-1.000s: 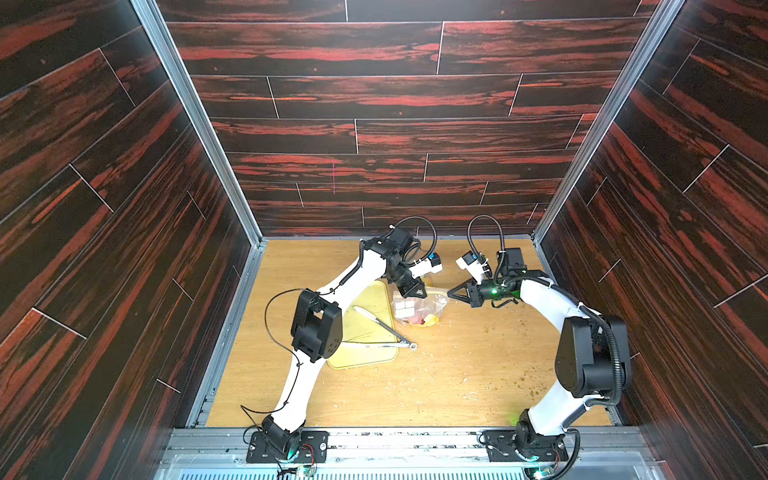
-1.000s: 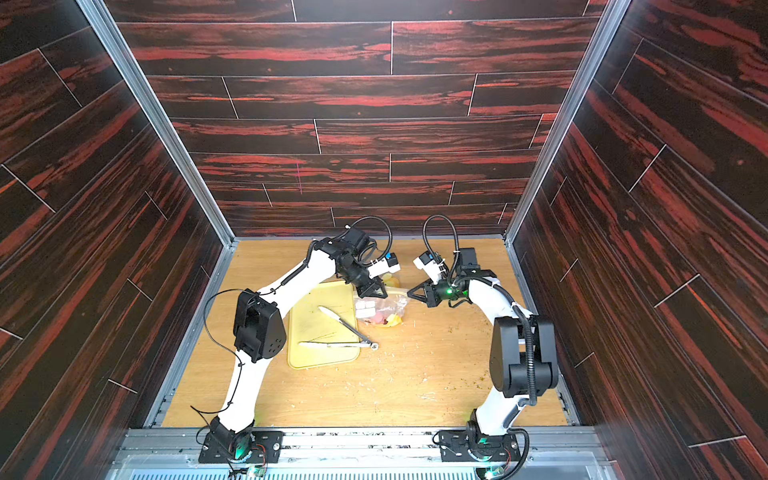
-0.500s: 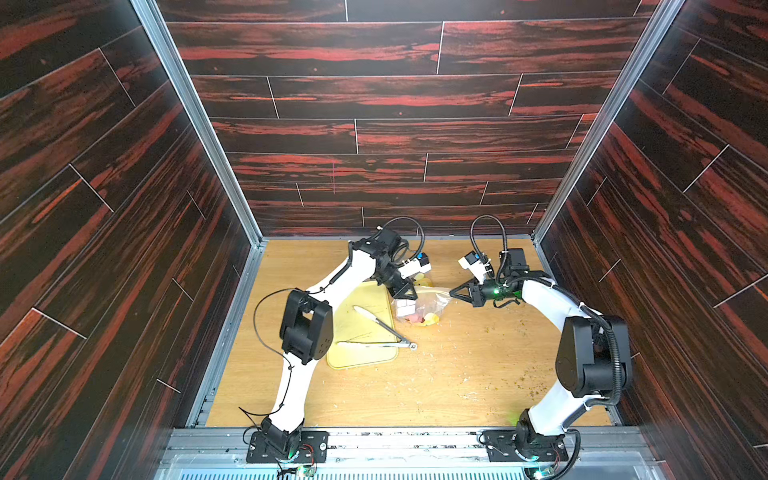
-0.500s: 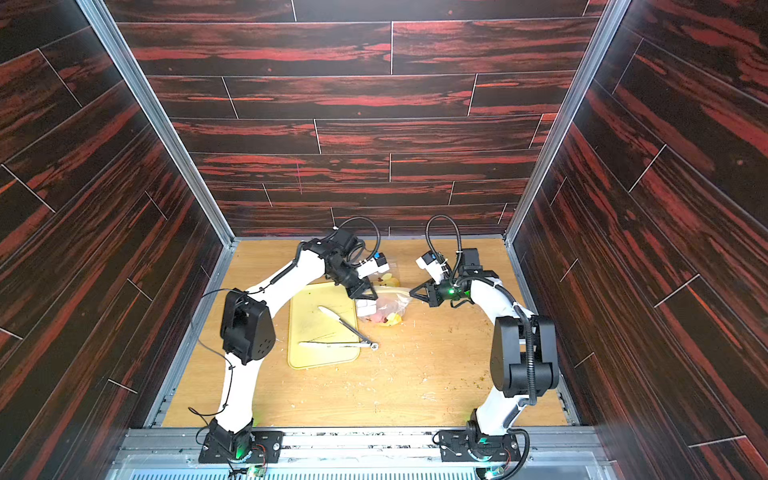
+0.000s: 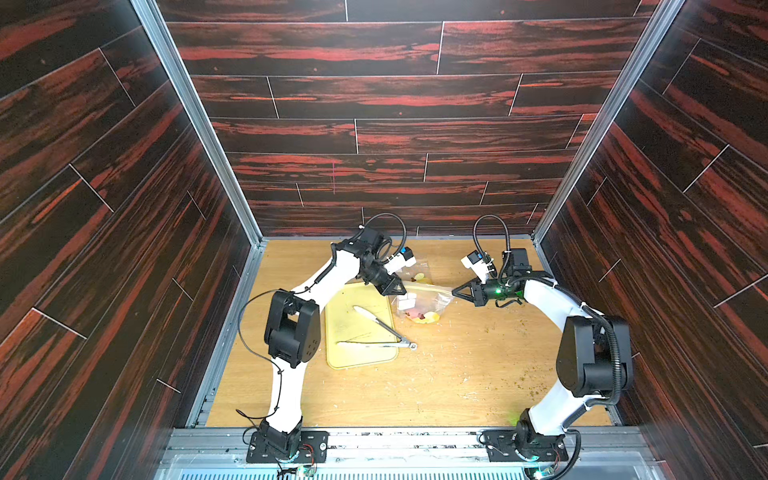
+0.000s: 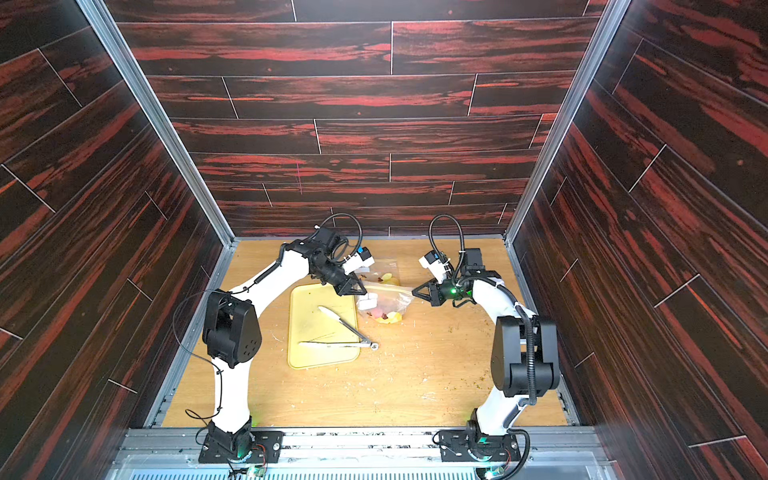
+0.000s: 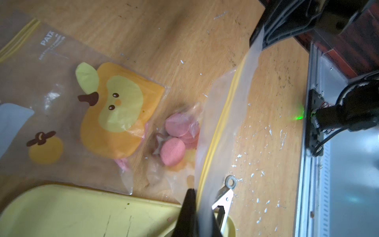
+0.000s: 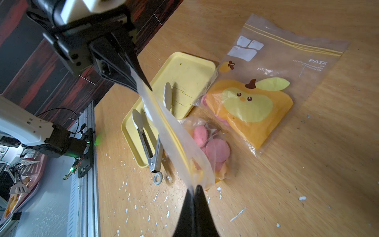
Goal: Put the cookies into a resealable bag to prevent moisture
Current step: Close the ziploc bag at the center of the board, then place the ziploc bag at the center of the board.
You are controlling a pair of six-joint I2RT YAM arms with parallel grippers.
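Tension is showing along the rim of the resealable bag [image 5: 424, 296] in both top views. The left gripper [image 5: 397, 288] is clamping one end and the right gripper [image 5: 456, 292] is pinching the other. The bag's mouth is hanging between them, just beside the yellow tray [image 5: 345, 359]. The tongs [image 5: 384, 332] are lying released across that tray, ring end poking over its edge.

From the left wrist, I am seeing the cookies [image 7: 174, 143] heaping in the bag's bottom, pink discs behind clear film. A printed bag [image 7: 112, 115] is lying flat next to them. Pink shapes are peeking at its edge, and I cannot tell whether they are inside or beneath it.

From the right wrist, both sets of jaws are closing flat on the film with no gap showing, and the cookie-filled bottom seems to be resting on the table [image 8: 307, 184].

I am judging the load light but brittle, and the film thin, limp and slippery. So I am wanting any hold kept on the rim by the yellow zip strip, never on the belly where discs would crack.

The table is pale wood grain, and white crumbs [image 8: 238, 214] are littering it. Dark red plank walls are boxing the arms in on three sides, with a metal rail along the front.
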